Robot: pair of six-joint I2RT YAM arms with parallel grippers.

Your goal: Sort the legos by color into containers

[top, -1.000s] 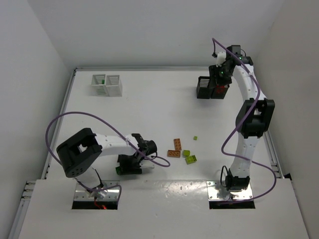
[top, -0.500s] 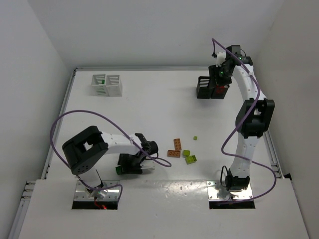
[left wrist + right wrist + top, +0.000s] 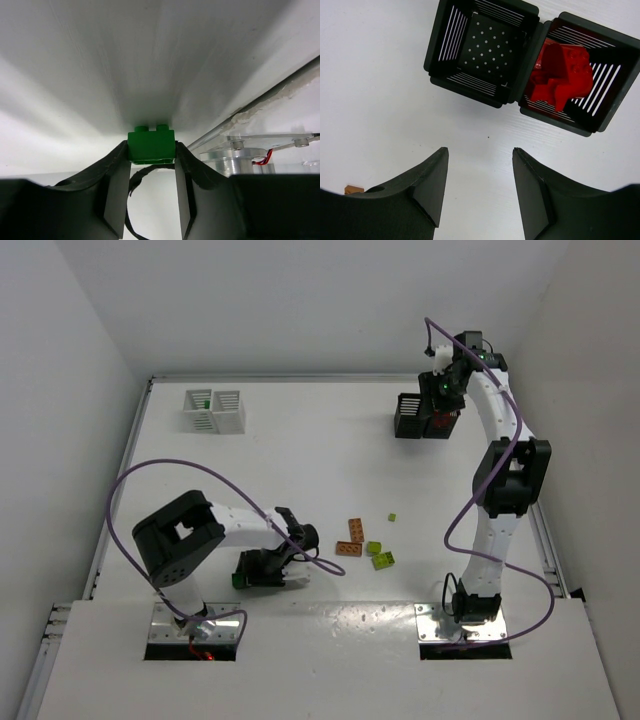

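Left gripper (image 3: 151,156) low at the near edge of the table (image 3: 300,460), clenched on a green brick (image 3: 151,146), orange bricks (image 3: 352,537) and lime bricks (image 3: 379,556) loose mid-table, far left white bins (image 3: 214,411), far right black bins (image 3: 485,50) with red bricks (image 3: 560,75) in one, right gripper (image 3: 480,155) above them, released, empty.

No text, label, brand, number or sign can be read on anything here

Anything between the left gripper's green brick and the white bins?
Nothing visible. The table between the left gripper, shut on the dark green brick, and the white bins is bare; the loose bricks lie off to its right.
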